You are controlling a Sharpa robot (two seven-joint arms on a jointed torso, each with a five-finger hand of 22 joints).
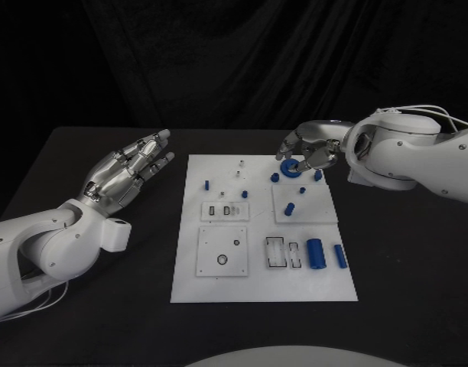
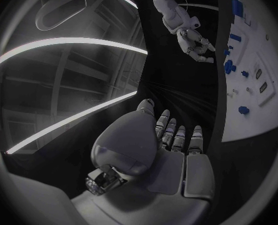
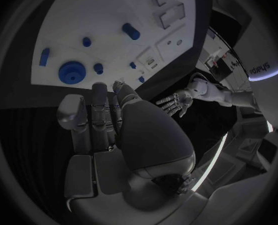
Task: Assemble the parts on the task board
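My right hand (image 1: 306, 153) sits upper right of centre in the head view, over the far edge of the task board (image 1: 261, 287). Fingers close together and partly curled in the right wrist view; nothing held. Blue ring part (image 1: 290, 169) lies on the board just below the hand; cannot tell if fingertips touch it. In the right wrist view the ring (image 3: 71, 72) is clear of the fingers (image 3: 99, 105), flat on the plate.

My left hand (image 1: 133, 170) hovers left of centre, off the board's left edge, palm turned in toward the board, fingers extended and spread, holding nothing.

Board status, approx:
- Small blue pegs (image 1: 206, 184) stand upright near the far end; several appear seated.
- On the raised square plate, right centre: two short blue pcs (image 1: 290, 207), seating uncertain.
- Lower right: two blue cylinders (image 1: 316, 254) lie flat beside open rectangular slots (image 1: 281, 253). Not inserted.
- Lower centre: square plate w/ round hole (image 1: 222, 260), looks unfilled.

Judgement: early-to-mid stage. Ring and the lying cylinders appear still to be placed; likely next item is the ring, being nearest my right hand.
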